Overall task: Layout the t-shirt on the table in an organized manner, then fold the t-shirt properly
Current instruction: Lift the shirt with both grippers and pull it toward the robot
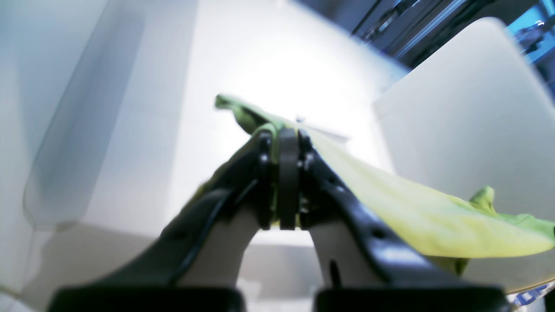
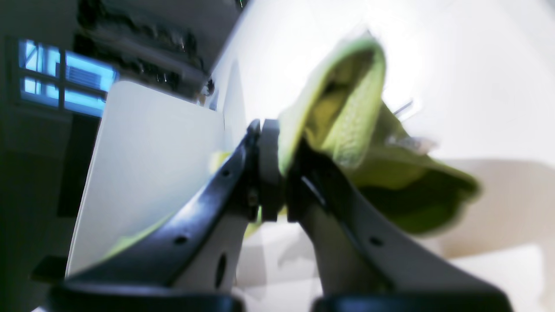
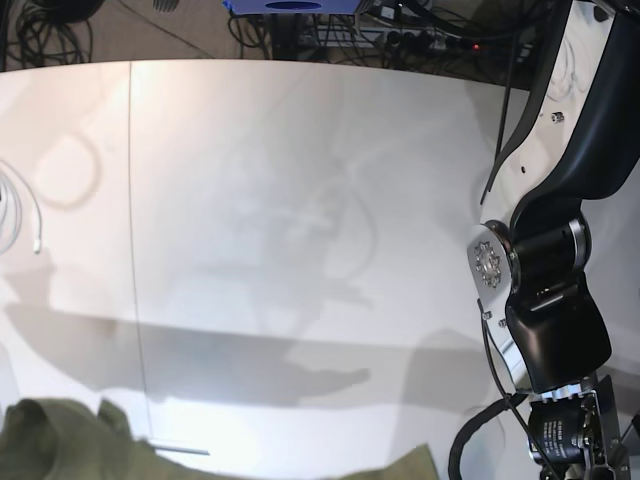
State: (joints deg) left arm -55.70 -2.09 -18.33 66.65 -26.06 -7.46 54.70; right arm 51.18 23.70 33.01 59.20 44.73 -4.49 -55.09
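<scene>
**Both grippers pinching the shirt, cloth lifted off the near edge**

From my left wrist camera, the left gripper [image 1: 288, 138] has its jaws pressed together on a fold of the t-shirt [image 1: 416, 212]. The olive-green cloth runs away from the pinch in a taut sheet toward the right side of that view, with a short tip poking out beyond the fingertips. The white table [image 1: 260, 65] lies below, bright with glare.

My right wrist camera shows the right gripper [image 2: 277, 143] likewise clamped on the t-shirt [image 2: 347, 130]; a bunched loop of fabric stands up past the fingers and more hangs in loose folds to one side. That view is blurred, so I cannot tell which part of the garment is held.

In the base view, only the shirt's upper folds [image 3: 70, 440] show, along the near edge of the table [image 3: 300, 180], mostly at its near left corner. One arm [image 3: 545, 290] stands at the table's right edge. A white cable [image 3: 30, 220] lies at the left edge.
</scene>
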